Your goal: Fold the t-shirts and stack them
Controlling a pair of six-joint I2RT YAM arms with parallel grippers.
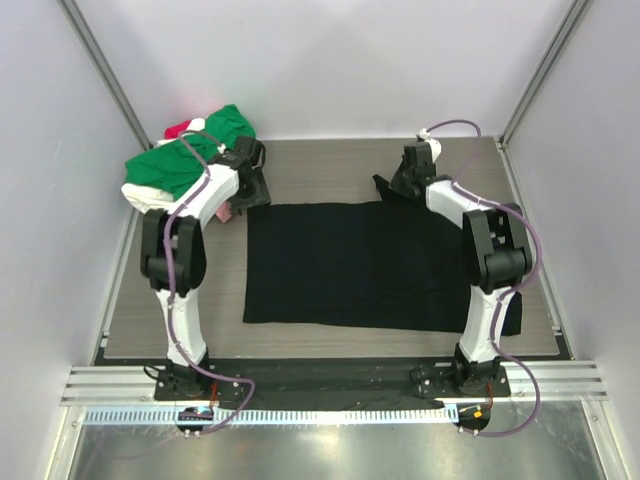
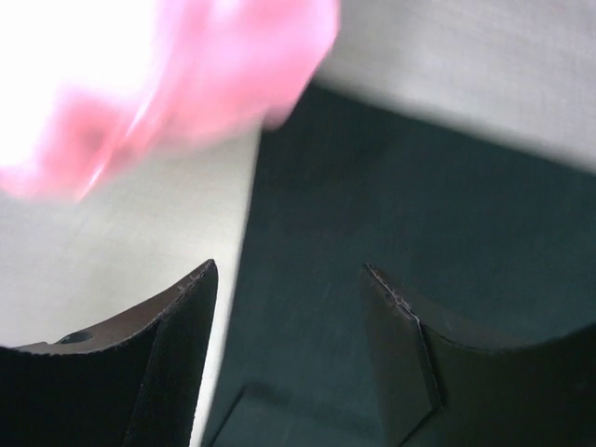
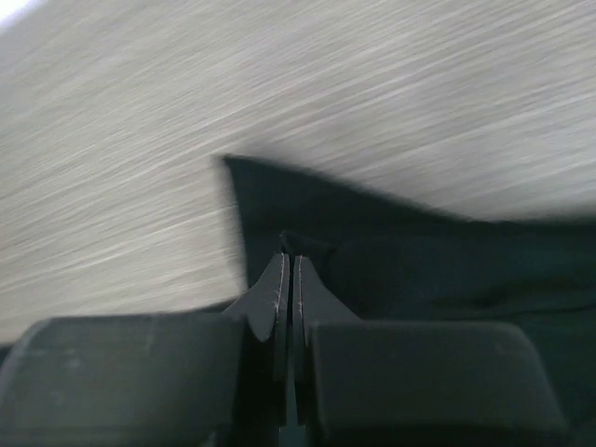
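Observation:
A large black t-shirt (image 1: 370,265) lies spread flat in the middle of the table. My left gripper (image 1: 252,188) is open over its far left corner; in the left wrist view the fingertips (image 2: 207,279) straddle the black shirt's edge (image 2: 419,186), empty. My right gripper (image 1: 398,186) is near the middle of the shirt's far edge, by a raised black flap. In the right wrist view it (image 3: 289,256) is shut on a small pinch of the black shirt (image 3: 447,270).
A pile of shirts sits at the back left: green (image 1: 185,155) on top, red (image 1: 180,128) behind, white (image 1: 138,193) below, pink (image 1: 228,212) at the edge. The pink cloth (image 2: 186,74) is blurred just beyond my left fingers. Walls enclose three sides.

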